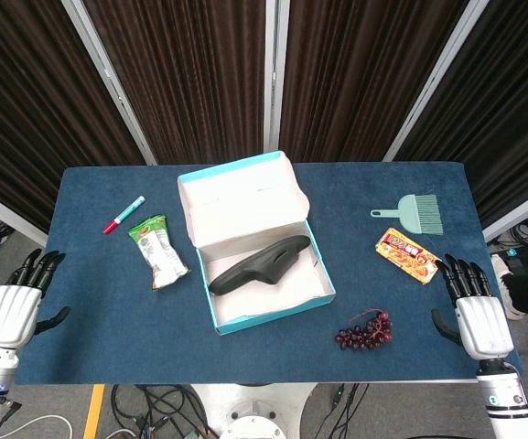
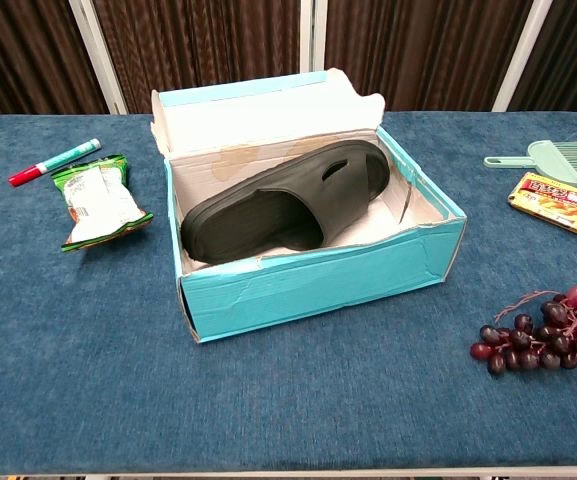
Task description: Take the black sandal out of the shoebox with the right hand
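A black sandal (image 1: 262,263) (image 2: 286,196) lies inside the open teal shoebox (image 1: 273,309) (image 2: 318,285) at the middle of the blue table, leaning on the box's back wall. The lid stands folded back behind it. My right hand (image 1: 476,309) hovers at the table's right front edge, fingers apart and holding nothing, well right of the box. At the left front edge my left hand (image 1: 18,300) is likewise open and empty. Neither hand appears in the chest view.
A bunch of dark grapes (image 1: 366,331) (image 2: 540,330) lies right of the box. A yellow-red snack packet (image 1: 410,256) (image 2: 566,205) and a green brush (image 1: 410,213) (image 2: 553,160) sit farther right. A green snack bag (image 1: 158,251) (image 2: 96,200) and a red marker (image 1: 123,215) (image 2: 53,162) lie left.
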Controlling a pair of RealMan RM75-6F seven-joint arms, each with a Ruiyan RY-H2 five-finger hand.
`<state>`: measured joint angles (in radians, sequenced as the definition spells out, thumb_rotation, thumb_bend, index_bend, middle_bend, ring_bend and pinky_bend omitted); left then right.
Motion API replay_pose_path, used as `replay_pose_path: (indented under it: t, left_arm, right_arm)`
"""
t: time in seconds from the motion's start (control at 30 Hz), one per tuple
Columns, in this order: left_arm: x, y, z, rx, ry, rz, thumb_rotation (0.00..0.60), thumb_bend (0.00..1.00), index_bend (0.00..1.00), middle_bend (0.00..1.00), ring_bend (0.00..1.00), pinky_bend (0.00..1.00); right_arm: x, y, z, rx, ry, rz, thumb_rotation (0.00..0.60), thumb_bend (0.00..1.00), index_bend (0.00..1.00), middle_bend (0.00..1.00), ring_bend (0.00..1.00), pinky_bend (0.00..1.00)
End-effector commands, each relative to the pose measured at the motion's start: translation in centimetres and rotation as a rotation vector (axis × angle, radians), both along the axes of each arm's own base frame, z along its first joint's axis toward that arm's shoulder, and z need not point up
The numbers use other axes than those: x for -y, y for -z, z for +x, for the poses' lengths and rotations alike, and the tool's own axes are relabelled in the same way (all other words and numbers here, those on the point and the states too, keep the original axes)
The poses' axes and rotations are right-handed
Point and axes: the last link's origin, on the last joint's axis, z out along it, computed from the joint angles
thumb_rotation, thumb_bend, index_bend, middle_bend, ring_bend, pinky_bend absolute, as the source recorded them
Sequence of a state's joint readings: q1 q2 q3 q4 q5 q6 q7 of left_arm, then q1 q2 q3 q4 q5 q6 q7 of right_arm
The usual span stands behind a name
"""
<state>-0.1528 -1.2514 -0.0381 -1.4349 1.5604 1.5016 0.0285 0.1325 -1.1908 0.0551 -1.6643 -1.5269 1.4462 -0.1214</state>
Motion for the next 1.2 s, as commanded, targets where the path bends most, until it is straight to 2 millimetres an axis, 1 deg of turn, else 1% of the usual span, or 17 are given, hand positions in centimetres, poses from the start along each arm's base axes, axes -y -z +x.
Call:
replay_pose_path:
  t: [0.03,0.23,0.33,0.43,0.63,0.8,0.87,1.0,1.2]
  left_arm:
    - [0.0,0.0,0.0,0.002,-0.002,0.000,0.600,0.19,0.10,0.11,0.03,0.29]
    - [-0.1,0.1,0.0,0.005,-0.004,-0.004,0.600,0.19,0.10,0.11,0.03,0.29]
    - [-0.3,0.0,0.2,0.005,0.000,-0.006,0.600,0.19,0.10,0.11,0.03,0.29]
    - [-0.5,-0.2,0.3,0.006,0.005,-0.007,0.600,0.19,0.10,0.11,0.03,0.29]
    - [-0.2,-0.2,-0.3,0.006,-0.010,-0.011,0.600,0.19,0.10,0.11,0.03,0.29]
    - [-0.1,0.0,-0.5,0.019,-0.015,-0.010,0.600,0.19,0.10,0.11,0.03,0.29]
    - [-0.1,0.0,-0.5,0.016,-0.013,-0.010,0.600,0.19,0.10,0.11,0.03,0.29]
    - [0.0,-0.1,-0.9,0.018,-0.024,-0.004,0.600,0.19,0.10,0.11,0.03,0.29]
    - [0.2,-0.3,-1.2,0.024,-0.032,-0.007,0.600,0.19,0.10,0.11,0.03,0.29]
  right_arm:
    - [0.0,0.0,0.0,-0.001,0.000,0.001,0.600,0.30,0.00,0.00,0.00,0.00]
    - [0.1,0.2,0.2,0.001,0.002,0.009,0.600,0.30,0.00,0.00,0.00,0.00]
    - [0.4,0.3,0.6,0.003,-0.007,0.014,0.600,0.30,0.00,0.00,0.00,0.00]
    - [1.2,0.5,1.6,0.003,-0.032,0.019,0.600,0.30,0.00,0.00,0.00,0.00]
    - [3.6,0.5,4.9,-0.022,-0.125,0.045,0.600,0.30,0.00,0.02,0.00,0.00]
    - [5.9,1.7,7.9,0.006,-0.169,0.131,0.600,0.30,0.00,0.06,0.00,0.00]
    - [6.6,2.1,8.8,0.001,-0.184,0.156,0.600,0.30,0.00,0.07,0.00,0.00]
    - [8.4,3.7,11.0,-0.039,-0.233,0.215,0.600,0.30,0.00,0.08,0.00,0.00]
    - [10.3,6.6,14.2,-0.064,-0.287,0.298,0.600,0.30,0.00,0.08,0.00,0.00]
